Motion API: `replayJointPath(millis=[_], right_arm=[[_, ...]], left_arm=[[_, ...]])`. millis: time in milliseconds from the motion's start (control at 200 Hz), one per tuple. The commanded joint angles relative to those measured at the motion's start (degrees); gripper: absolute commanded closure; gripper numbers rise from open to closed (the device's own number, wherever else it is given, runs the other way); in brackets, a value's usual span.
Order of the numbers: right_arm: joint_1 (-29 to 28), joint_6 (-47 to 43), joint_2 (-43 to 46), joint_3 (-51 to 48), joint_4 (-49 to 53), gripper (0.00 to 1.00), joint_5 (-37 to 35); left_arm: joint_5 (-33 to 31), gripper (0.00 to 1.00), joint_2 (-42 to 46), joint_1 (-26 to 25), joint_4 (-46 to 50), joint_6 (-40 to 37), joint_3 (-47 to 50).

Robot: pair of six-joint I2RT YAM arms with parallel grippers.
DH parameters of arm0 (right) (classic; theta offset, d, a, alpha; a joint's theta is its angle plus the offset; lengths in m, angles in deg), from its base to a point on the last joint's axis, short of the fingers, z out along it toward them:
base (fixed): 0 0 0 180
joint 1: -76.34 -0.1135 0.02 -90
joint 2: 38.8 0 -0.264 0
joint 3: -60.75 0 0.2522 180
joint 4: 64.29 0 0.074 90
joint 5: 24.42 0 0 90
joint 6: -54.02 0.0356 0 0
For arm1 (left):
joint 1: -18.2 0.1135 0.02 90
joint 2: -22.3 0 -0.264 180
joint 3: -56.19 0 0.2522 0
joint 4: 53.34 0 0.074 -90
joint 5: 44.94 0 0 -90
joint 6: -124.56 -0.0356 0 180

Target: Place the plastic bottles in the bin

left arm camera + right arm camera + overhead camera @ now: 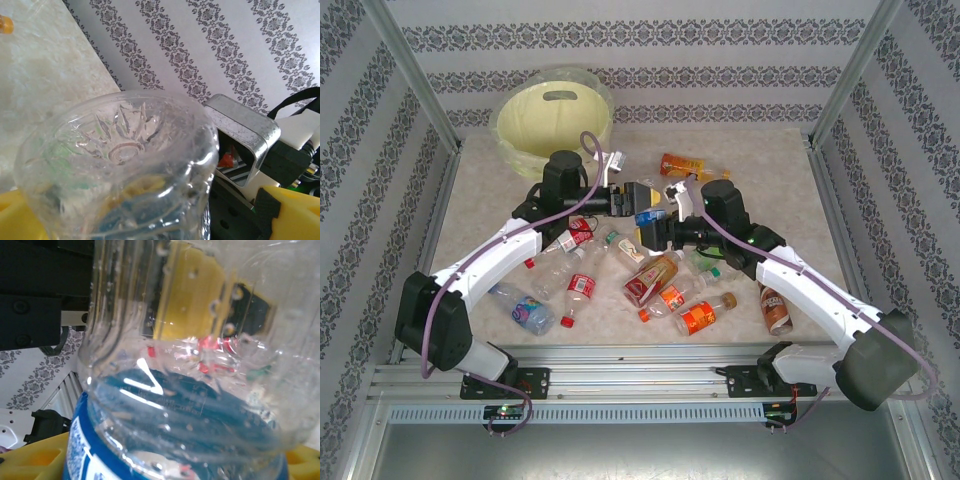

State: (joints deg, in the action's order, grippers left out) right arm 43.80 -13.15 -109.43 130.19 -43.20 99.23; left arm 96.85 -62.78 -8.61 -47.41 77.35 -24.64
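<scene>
At table centre, clear plastic bottle with blue label [646,216], pinched by right gripper [170,465]. Left gripper [150,222] spread wide around its base. Large round pale-yellow plastic bin [520,125] at 11 o'clock from there.

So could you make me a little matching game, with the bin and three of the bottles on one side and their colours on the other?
Things:
1 bin
2 bottle held in the air
3 lone bottle at near right
4 lone bottle at far middle

Colours:
A brown label
B pale yellow
C orange label
D blue label

Pairs: 1-B, 2-D, 3-A, 4-C.
</scene>
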Motion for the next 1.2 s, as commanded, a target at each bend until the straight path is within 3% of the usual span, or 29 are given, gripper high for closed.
replayJointPath(millis=[0, 360, 615, 729, 849, 994, 1199], right_arm=[[-0.8, 0.9, 1.0, -0.5, -2.9, 0.37, 1.6], [-0.8, 2.0, -0.4, -1.3, -5.3, 0.37, 3.3], [-0.9, 3.9, 0.8, -2.1, -7.8, 0.3, 4.3], [-0.9, 4.1, 2.4, -2.8, -7.7, 0.13, 4.2], [-0.9, 4.5, 5.5, -4.9, -7.3, 0.02, 3.5], [-0.9, 4.7, 11.3, -7.3, -5.2, 0.02, 1.6], [-0.8, 4.2, 21.5, -7.6, 1.4, 0.02, -5.0]], left_arm=[[2.4, 0.08, -0.4, 1.0, -5.8, 2.4, 1.1], [4.8, 0.39, -0.4, 1.4, -10.8, 4.5, 2.1], [6.4, 0.49, 0.1, 1.6, -16.6, 6.6, 3.6], [7.1, 0.51, -0.1, 1.7, -18.3, 7.6, 3.7], [7.2, 0.51, 0.1, 2.0, -18.4, 7.4, 3.5], [7.1, 0.51, 0.5, 3.0, -16.4, 6.3, 2.4], [2.3, 0.52, 2.4, 3.3, 0.1, -5.8, -2.8]])
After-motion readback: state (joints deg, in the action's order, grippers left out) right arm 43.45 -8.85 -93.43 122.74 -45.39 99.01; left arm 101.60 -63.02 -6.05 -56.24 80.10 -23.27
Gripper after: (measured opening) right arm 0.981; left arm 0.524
